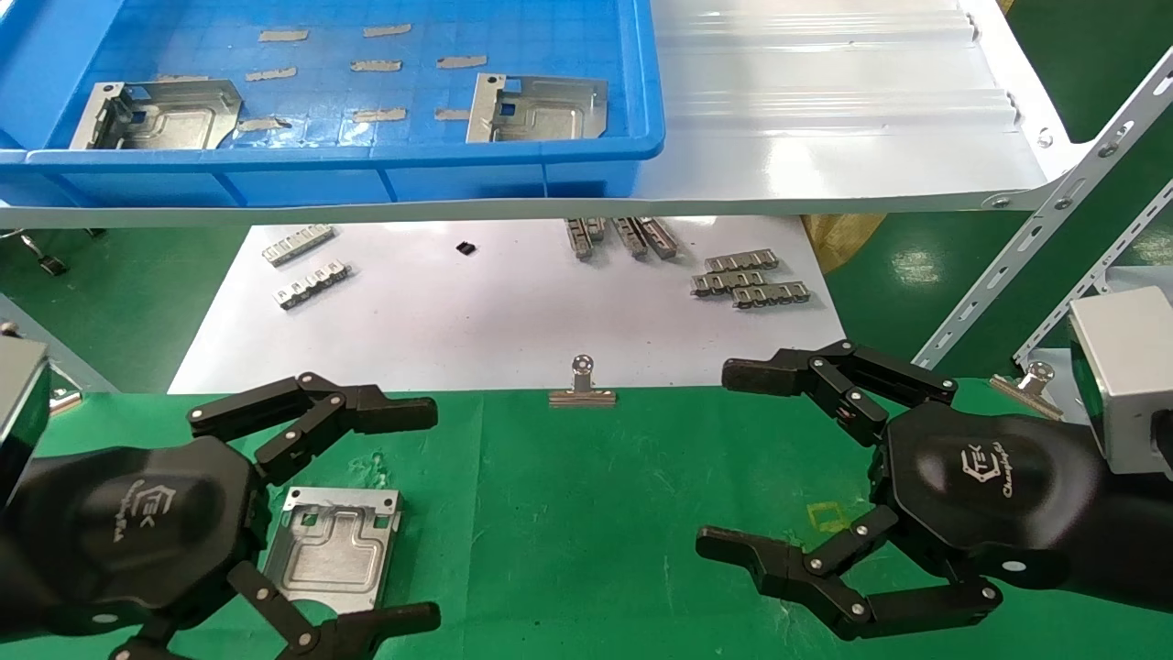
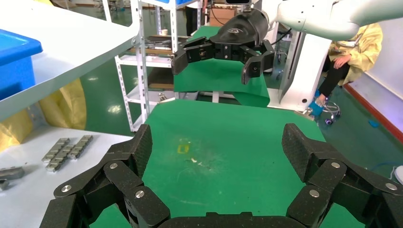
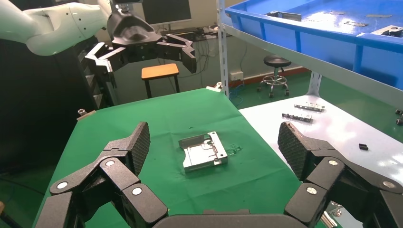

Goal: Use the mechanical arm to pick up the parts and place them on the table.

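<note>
Head view shows my left hand point(image 1: 367, 513) hovering high over the green table point(image 1: 586, 513), fingers spread wide and holding nothing. One silver plate point(image 1: 334, 548) lies flat on the cloth just beside my palm, between the upper and lower fingers, not touched by them. Its long axis runs away from me, bent edge at the far end. My right hand point(image 1: 733, 463) hangs open and empty on the other side, well apart from the plate. Bare green cloth lies between the hands. Two more plates point(image 1: 536, 108) rest in the blue bin point(image 1: 367, 165) on the shelf beyond.
</note>
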Available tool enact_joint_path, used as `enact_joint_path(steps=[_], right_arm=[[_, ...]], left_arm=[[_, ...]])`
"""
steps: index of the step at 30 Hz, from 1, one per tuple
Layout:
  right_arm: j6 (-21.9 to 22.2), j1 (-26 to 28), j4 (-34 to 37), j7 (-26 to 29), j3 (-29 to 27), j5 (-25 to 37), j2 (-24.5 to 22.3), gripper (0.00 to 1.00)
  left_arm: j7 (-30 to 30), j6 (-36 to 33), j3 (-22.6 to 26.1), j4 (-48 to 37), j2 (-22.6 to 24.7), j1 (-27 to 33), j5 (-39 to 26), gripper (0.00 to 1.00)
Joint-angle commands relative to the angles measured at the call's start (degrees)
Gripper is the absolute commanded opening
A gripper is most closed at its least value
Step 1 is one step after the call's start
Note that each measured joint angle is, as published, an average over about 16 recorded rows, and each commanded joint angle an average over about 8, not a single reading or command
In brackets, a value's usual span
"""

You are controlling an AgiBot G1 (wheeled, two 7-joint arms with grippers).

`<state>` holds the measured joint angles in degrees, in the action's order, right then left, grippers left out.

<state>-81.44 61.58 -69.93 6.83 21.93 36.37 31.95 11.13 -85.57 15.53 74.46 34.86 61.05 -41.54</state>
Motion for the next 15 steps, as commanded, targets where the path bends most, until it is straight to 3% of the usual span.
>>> enact_joint_path(steps=[1,15], right_arm=[[0.00,0.00,0.00,0.00,0.00,0.00,0.00,1.00],[0.00,0.00,0.00,0.00,0.00,0.00,0.00,1.00]], left_arm=[[-0.10,-0.02,0.11,-0.20,0.03,0.10,-0.06,1.00],[-0.35,-0.08,0.41,-0.76,0.11,0.42,-0.25,1.00]])
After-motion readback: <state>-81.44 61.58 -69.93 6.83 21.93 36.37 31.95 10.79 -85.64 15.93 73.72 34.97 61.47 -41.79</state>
